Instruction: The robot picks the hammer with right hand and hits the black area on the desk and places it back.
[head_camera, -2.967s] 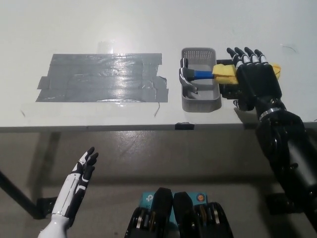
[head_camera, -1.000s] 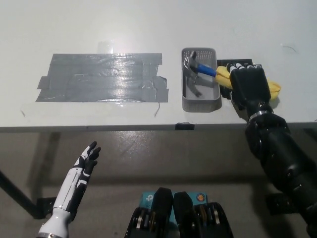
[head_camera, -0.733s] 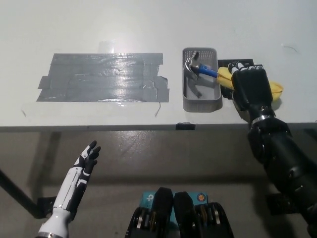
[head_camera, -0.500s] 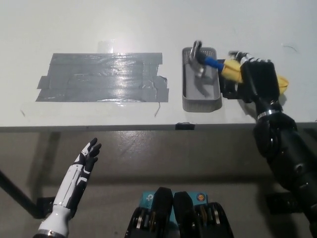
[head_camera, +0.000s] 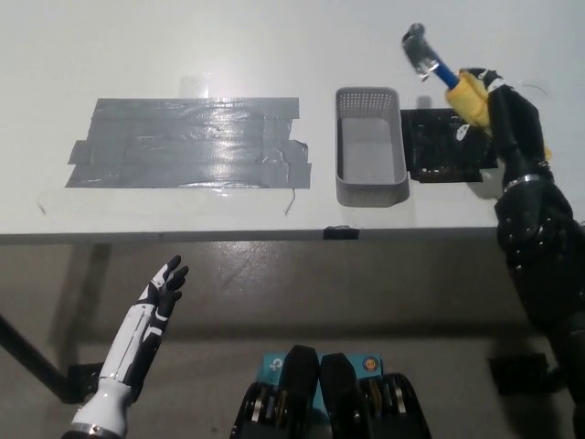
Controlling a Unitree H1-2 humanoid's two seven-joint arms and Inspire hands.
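White desk (head_camera: 183, 55); grey basket (head_camera: 370, 160) centre. Black right hand (head_camera: 512, 110) grips yellow-and-blue-handled steel hammer (head_camera: 439, 69), upper right. Head-heavy, rigid; hold handle. White left hand (head_camera: 151, 311) spread, lower left.

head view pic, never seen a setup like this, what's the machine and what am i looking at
This is one picture from a camera on a humanoid robot's head, looking steeply down at a white desk. The black right hand has its fingers closed on a hammer with a yellow-and-blue handle, raised above the desk. The white left hand rests open, below the desk edge. On the desk lie a patch of grey tape, an empty grey basket and a black pad beside it.
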